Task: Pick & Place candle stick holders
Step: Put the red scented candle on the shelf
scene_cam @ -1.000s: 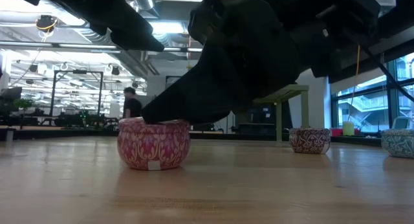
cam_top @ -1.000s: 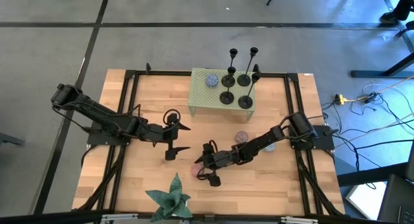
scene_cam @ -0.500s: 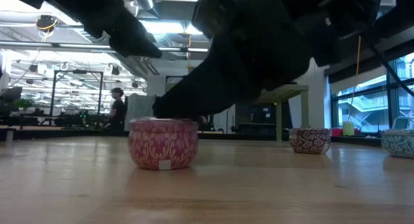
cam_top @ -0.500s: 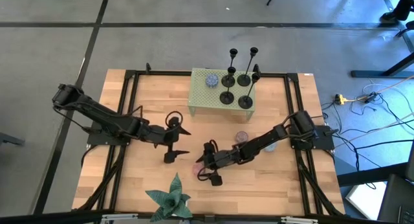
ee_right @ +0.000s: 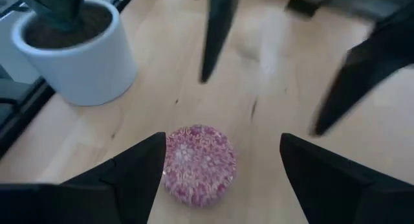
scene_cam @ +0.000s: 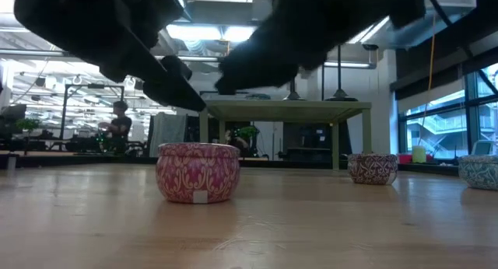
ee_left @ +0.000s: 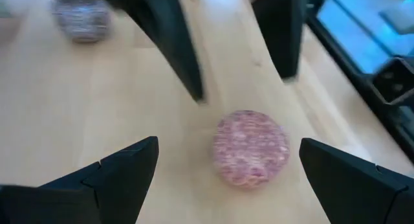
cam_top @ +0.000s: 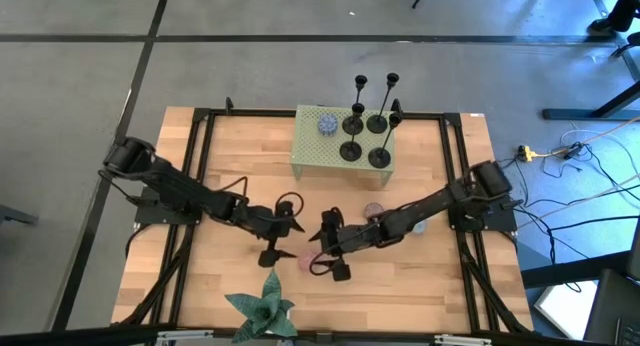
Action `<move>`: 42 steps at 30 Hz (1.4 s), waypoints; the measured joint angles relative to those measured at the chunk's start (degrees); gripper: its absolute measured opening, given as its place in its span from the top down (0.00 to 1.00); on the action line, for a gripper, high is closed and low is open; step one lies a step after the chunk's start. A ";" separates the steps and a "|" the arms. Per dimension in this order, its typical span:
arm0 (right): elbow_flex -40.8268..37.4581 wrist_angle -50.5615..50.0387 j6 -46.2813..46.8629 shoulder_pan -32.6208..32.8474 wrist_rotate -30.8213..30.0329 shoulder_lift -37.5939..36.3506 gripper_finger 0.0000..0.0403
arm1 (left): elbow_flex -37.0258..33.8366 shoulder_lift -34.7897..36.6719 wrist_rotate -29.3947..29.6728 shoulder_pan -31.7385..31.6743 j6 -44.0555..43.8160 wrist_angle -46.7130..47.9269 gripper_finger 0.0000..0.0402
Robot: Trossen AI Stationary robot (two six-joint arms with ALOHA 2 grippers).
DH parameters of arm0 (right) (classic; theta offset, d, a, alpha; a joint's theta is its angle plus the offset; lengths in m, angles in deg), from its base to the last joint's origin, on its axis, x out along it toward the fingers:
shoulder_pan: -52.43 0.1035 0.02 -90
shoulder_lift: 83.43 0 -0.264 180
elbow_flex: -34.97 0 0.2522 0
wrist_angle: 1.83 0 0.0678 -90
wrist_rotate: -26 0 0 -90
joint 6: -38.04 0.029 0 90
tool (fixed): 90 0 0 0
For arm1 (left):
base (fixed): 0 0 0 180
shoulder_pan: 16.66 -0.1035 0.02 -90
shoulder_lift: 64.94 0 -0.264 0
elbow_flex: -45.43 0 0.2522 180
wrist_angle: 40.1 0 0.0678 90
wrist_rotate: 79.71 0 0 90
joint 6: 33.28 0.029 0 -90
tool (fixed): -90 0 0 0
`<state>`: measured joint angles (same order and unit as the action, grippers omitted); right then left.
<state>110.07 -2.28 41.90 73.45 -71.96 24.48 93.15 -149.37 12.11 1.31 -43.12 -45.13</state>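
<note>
Candle stick holders (cam_top: 364, 121): black, standing in a cluster on the far right part of the green stand (cam_top: 315, 154); well apart from both pincers.
Left pincer (cam_top: 283, 230): spread wide, empty, over the counter's (cam_top: 215, 156) near middle, just left of the pink tin (cam_top: 309, 258).
Right pincer (cam_top: 331, 248): likewise spread and empty, just right of the pink tin, facing the left pincer across it.
Pink tin, wrist views: lying between each pincer's dark fingers (ee_left: 123, 169), touched by neither; other arm's fingers showing beyond it.
Pink tin, low view (scene_cam: 198, 172): sitting flat on the wood, dark arms hanging above it, clear of the lid.
Other tins: one patterned tin (cam_top: 373, 212) and one pale blue tin (cam_top: 415, 225) under the right arm, right of the pink one; a grey-blue tin (cam_top: 327, 122) on the stand's left part.
Green plant (cam_top: 262, 304): in a white pot (ee_right: 81, 59) at the near edge, close to both pincers.
Open room: bare wood along the left side and at the near right corner; black frame rails (cam_top: 190, 166) bordering the counter.
Stand contents: the holders and one tin, its front left corner bare.
</note>
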 joint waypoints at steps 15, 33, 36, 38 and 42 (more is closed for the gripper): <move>-9.09 -15.92 7.89 2.85 -8.35 -19.21 0.24 | 0.07 -10.15 -3.96 0.00 0.55 -17.09 0.07; -18.27 -0.21 7.72 3.20 -8.96 -19.68 0.24 | 4.83 -23.66 -6.86 0.66 4.59 -20.74 0.07; -18.27 -0.23 7.79 3.20 -8.96 -19.68 0.24 | 4.83 -23.64 -6.52 0.66 4.62 -20.42 0.07; -18.27 0.05 7.82 3.20 -8.96 -19.68 0.24 | 4.83 -23.62 -6.51 0.58 4.60 -19.99 0.08; -18.27 0.14 7.90 3.20 -8.96 -19.68 0.24 | 4.83 -23.62 -6.60 0.28 4.47 -19.66 0.16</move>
<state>91.80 -2.14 49.79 76.65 -80.92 4.80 97.98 -172.99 5.52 1.60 -38.65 -64.80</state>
